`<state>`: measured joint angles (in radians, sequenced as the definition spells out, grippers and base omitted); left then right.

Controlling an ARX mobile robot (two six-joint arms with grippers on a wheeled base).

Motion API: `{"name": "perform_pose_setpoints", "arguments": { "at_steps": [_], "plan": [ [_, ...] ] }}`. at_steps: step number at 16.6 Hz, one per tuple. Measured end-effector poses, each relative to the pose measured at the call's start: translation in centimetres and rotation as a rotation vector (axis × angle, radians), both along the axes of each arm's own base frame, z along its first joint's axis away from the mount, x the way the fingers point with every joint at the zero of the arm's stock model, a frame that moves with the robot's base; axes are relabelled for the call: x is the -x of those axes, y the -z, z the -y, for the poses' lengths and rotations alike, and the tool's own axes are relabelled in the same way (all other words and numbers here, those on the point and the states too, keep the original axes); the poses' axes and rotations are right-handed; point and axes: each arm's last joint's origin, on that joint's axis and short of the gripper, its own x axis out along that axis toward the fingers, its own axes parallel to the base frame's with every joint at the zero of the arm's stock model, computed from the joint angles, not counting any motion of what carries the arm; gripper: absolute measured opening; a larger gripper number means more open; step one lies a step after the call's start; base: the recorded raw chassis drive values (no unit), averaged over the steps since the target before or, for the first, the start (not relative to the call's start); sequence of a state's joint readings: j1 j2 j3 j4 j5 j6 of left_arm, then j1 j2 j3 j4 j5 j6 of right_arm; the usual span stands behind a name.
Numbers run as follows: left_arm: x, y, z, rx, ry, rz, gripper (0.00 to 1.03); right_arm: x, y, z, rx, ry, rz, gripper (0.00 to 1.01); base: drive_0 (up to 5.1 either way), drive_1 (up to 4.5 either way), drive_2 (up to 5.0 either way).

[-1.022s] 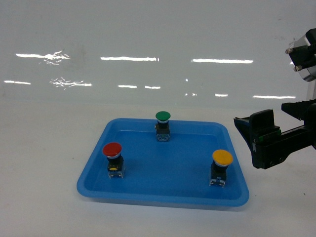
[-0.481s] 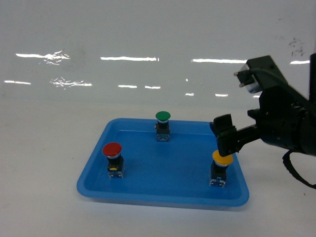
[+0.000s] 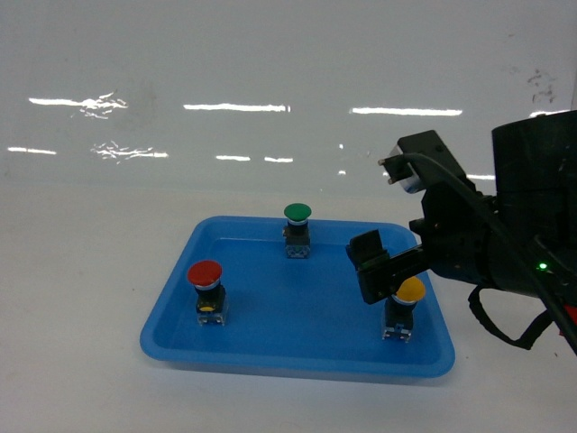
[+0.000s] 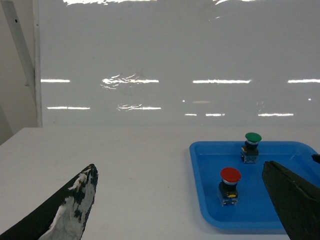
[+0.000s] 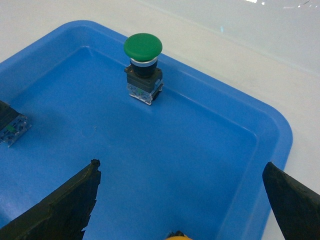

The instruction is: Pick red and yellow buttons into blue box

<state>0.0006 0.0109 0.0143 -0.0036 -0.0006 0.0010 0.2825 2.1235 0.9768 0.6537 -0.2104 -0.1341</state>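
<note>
Yellow button (image 3: 407, 290), tray's (image 3: 297, 347) right edge: light, rigid, slick-capped; best gripped by black body. Right gripper (image 3: 383, 271) fingers wide, above.

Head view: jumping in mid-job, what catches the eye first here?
The right claw hangs open over the shallow blue tray, right beside the yellow button near the tray's front right corner. The red button stands at the tray's left and a green button at its back edge. The left claw is open, off to the tray's left.
</note>
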Motion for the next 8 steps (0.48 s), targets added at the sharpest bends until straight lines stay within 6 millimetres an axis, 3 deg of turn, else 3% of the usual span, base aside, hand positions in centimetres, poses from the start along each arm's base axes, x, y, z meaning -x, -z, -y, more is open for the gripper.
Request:
{"name": "perform_pose_setpoints", "arguments": {
  "at_steps": [8],
  "plan": [
    [0.00,0.00,0.00,0.000,0.000,0.000,0.98,0.32,1.35,-0.36,0.067,-0.005,-0.007,0.98,0.0,0.00,0.0]
  ]
}}
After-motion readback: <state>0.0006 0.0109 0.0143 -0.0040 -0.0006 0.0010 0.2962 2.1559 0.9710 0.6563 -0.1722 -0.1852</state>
